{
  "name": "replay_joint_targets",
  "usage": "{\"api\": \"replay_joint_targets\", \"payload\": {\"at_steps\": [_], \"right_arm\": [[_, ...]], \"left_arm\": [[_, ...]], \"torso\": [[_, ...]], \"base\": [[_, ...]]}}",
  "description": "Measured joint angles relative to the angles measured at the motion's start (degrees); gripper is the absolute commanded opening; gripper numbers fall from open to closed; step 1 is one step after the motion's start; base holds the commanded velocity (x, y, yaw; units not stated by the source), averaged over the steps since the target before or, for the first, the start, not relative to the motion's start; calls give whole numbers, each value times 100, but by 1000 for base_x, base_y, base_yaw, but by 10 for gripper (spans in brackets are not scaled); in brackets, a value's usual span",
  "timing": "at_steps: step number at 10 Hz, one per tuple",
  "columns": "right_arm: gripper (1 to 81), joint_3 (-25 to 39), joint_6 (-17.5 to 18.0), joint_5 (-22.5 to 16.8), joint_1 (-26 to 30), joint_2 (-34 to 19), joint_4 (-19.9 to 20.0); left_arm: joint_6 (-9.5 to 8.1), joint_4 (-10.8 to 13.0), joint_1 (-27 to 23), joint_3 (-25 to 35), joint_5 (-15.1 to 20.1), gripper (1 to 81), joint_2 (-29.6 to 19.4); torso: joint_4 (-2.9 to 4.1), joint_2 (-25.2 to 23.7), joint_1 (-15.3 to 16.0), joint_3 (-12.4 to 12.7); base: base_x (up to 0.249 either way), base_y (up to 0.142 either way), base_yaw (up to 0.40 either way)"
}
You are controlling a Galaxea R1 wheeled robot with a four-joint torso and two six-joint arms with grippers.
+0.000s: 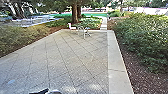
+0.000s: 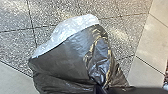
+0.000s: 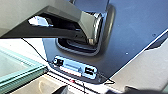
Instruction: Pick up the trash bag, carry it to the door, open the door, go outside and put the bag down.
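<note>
"So, where's the trash bag, and what worries you?"

"Over the paving, with the left gripper clamped on its gathered neck. The weight seems to hang from that thin twist, so the film could slip or tear. Set down carelessly, it might flop over or scuff."

"Which way does it point?"

"Neck at the gripper, pale end away from it. The long axis runs between those, apparently sloping down; whether it leans left or right, or touches ground, I can't tell."

"And the right gripper?"

"Can't tell its state."

"What's around?"

"Smooth strip on the right, hedge beyond, bushes to the left, white chair at the far edge."
</note>
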Motion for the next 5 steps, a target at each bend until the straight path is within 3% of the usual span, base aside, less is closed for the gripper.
{"api": "replay_joint_targets", "payload": {"at_steps": [3,4,5], "right_arm": [[811,0,0,0,0,-1,2],[811,0,0,1,0,-1,2],[811,0,0,0,0,-1,2]], "left_arm": [[0,-60,-157,-116,322,10,-232],[-52,-107,-155,-119,341,811,-247],[-41,-149,-155,-111,339,811,-239]], "torso": [[0,2,0,-2],[0,2,0,-5],[0,2,0,-5]], "base": [[0,0,0],[0,0,0],[0,0,0]]}}
